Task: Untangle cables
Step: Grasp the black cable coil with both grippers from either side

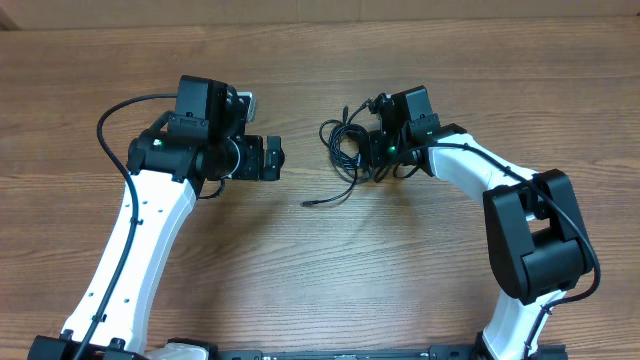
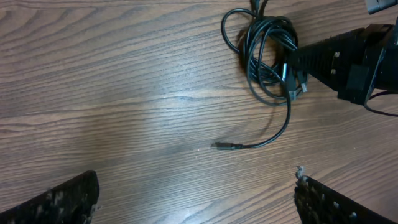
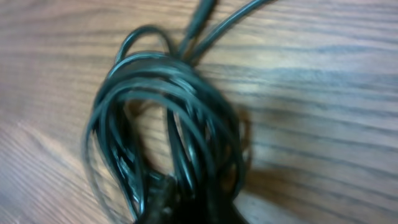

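While the right gripper (image 1: 372, 150) is clenched on the right-hand edge of the cables (image 1: 348, 143), the left gripper (image 1: 275, 158) stands released, well apart to the left, with nothing between its fingers. The cables lie as a small coiled tangle on the wooden table (image 1: 300, 290), toward the far side and just right of centre. One loose strand (image 2: 273, 134) leaves the coil and curves toward the near left. It ends in a plug tip (image 2: 222, 147) that rests flat on the wood, between the two grippers.

In the right wrist view the loops converge at the bottom of the frame, where they appear to enter the closed jaws. The view is too blurred to count how many strands are pinched.

Likely hazards from this position:

- **Whole coil dragged.** If several strands are pinched at once, a pull would probably move the coil as one mass or draw its loops tighter, since nothing anchors the other side.
- **Cord slipping.** The thin, smooth cord may slide out of the jaws under tension.
- **Plug snagging.** The plug tip could catch in a loop if the strand is drawn back through the coil.
- **Fingers meeting.** The left gripper, reaching in for a hold, would work close to the right fingers and might strike them.
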`<action>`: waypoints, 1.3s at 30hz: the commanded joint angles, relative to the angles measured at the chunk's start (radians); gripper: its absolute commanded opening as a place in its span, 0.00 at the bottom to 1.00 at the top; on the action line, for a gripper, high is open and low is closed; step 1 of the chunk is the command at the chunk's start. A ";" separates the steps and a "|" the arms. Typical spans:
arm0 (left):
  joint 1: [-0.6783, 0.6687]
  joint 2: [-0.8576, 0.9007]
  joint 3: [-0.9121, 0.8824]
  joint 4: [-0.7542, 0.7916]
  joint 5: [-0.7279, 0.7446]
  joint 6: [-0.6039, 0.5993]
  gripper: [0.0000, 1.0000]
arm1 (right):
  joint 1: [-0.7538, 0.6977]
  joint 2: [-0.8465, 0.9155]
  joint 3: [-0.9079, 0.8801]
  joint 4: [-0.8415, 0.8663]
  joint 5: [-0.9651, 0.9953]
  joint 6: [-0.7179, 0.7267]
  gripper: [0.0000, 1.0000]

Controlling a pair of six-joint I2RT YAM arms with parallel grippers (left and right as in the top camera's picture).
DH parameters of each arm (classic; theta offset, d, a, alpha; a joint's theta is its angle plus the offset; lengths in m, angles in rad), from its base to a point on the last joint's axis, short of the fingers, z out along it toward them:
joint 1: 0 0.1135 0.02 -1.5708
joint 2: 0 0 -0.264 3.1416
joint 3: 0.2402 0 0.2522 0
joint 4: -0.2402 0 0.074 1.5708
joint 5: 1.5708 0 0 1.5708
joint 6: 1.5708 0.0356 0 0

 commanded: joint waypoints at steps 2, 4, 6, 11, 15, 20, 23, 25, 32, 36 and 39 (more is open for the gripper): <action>-0.006 0.003 0.015 0.014 -0.001 -0.010 1.00 | 0.007 0.005 0.022 -0.027 -0.122 0.024 0.04; -0.006 0.012 0.015 0.021 0.008 -0.011 1.00 | 0.014 -0.010 0.022 -0.065 -0.154 0.024 0.04; -0.006 0.030 0.015 0.031 0.030 -0.011 1.00 | 0.026 -0.035 0.022 -0.114 -0.159 0.024 0.04; -0.006 0.098 0.015 0.074 0.106 -0.009 1.00 | 0.069 -0.112 0.022 -0.218 -0.160 0.024 0.04; -0.008 0.165 0.015 0.132 0.172 -0.004 0.98 | 0.092 -0.148 0.022 -0.238 -0.161 0.055 0.04; -0.024 0.255 0.015 0.188 0.254 -0.002 0.86 | 0.096 -0.149 0.022 -0.225 -0.269 0.080 0.04; -0.033 0.304 0.015 0.209 0.279 -0.002 0.82 | 0.096 -0.149 0.026 -0.216 -0.309 0.080 0.04; -0.037 0.327 0.015 0.220 0.286 -0.002 0.76 | 0.096 -0.149 0.028 -0.216 -0.318 0.080 0.04; -0.061 0.404 0.015 0.257 0.321 -0.002 0.77 | 0.096 -0.149 0.029 -0.206 -0.337 0.080 0.04; -0.069 0.430 0.015 0.256 0.302 0.007 0.71 | 0.096 -0.149 0.029 -0.199 -0.336 0.088 0.04; -0.069 0.433 0.015 0.243 0.266 0.021 0.59 | 0.095 -0.149 0.029 -0.194 -0.336 0.088 0.04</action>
